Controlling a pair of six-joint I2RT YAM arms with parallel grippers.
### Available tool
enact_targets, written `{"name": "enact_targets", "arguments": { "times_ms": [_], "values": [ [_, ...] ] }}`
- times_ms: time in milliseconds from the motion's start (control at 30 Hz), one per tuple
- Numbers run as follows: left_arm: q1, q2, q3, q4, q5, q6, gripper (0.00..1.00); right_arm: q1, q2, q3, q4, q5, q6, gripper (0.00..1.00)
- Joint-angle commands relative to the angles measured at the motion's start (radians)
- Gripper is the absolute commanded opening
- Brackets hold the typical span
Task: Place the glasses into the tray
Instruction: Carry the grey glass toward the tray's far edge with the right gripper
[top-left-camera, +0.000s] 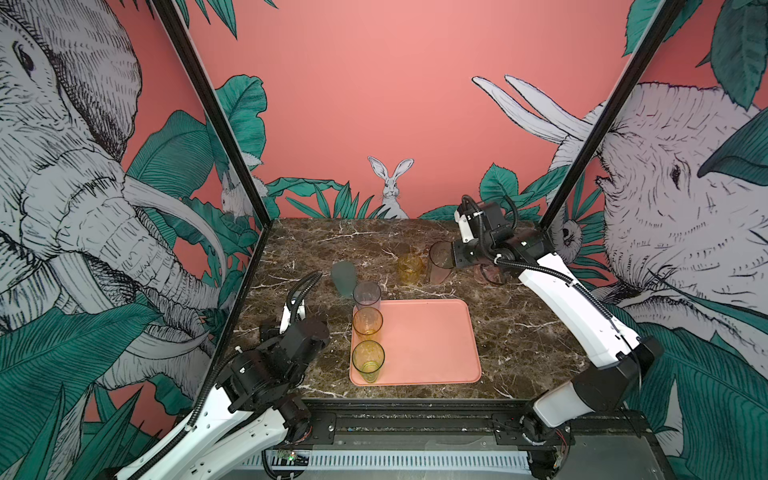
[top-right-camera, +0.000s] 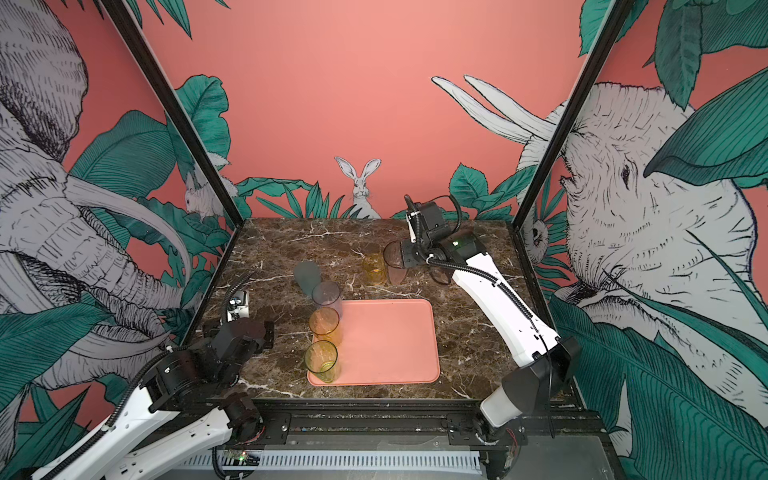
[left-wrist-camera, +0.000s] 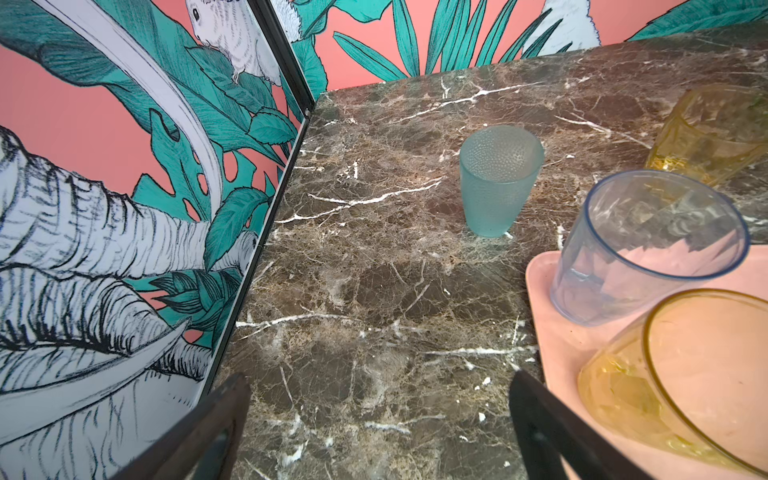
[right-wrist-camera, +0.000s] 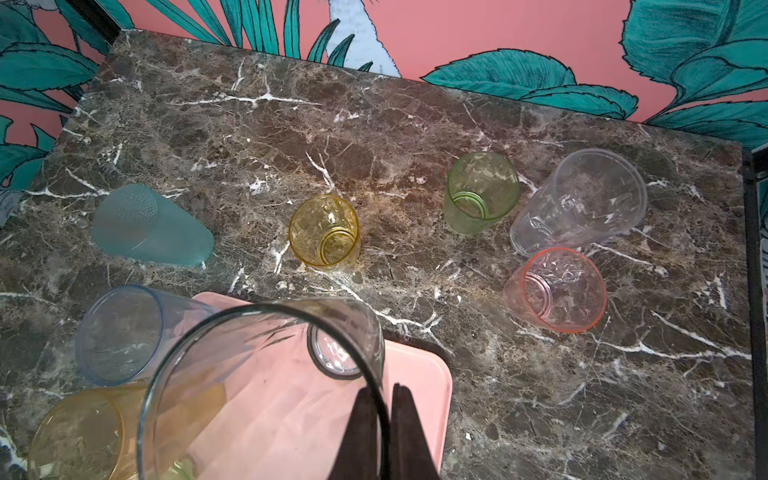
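Two arms are seen in both top views. The right arm is stretched from the near right corner toward the far side of the table, and its wrist is bent so that its jaws point left. The left arm is folded low at the near left, with its wrist just beside the left rim of the tray.

The right jaws are pressed almost together on the rim of the smoky glass, one finger inside the wall and one outside. That glass is held tilted beyond the tray's far edge. Its base is clear of the table. The left jaws are spread wide over bare table and hold nothing.

The table is dark brown marble with white veins. The tray is flat, salmon-pink and round-cornered, with a low rim. Three tall translucent glasses stand upright in it along the left rim: the blue-grey glass farthest, the amber glass in the middle, and the yellow-green glass nearest.

Five more stand on the table:
- the frosted, dimpled teal glass
- the short faceted yellow glass
- the green glass
- the tall clear glass
- the short pink glass, which has a reddish rim
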Motion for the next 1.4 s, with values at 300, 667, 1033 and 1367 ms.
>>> {"name": "enact_targets", "arguments": {
  "times_ms": [300, 667, 1033, 1367],
  "values": [
    [0.005, -0.007, -0.016, 0.01, -0.017, -0.018, 0.98, 0.078, -0.01, -0.165, 0.166, -0.015, 0.052, 0.0],
    [0.005, -0.007, -0.016, 0.008, -0.013, -0.019, 0.98, 0.127, 0.026, -0.246, 0.236, -0.033, 0.072, 0.0],
    [0.005, -0.006, -0.017, 0.008, -0.011, -0.022, 0.98, 0.144, 0.05, -0.298, 0.294, -0.031, 0.076, 0.0],
    [0.004, -0.001, -0.019, 0.01, -0.01, -0.02, 0.98, 0.146, 0.1, -0.306, 0.316, -0.031, 0.074, 0.0]
  ]
}}
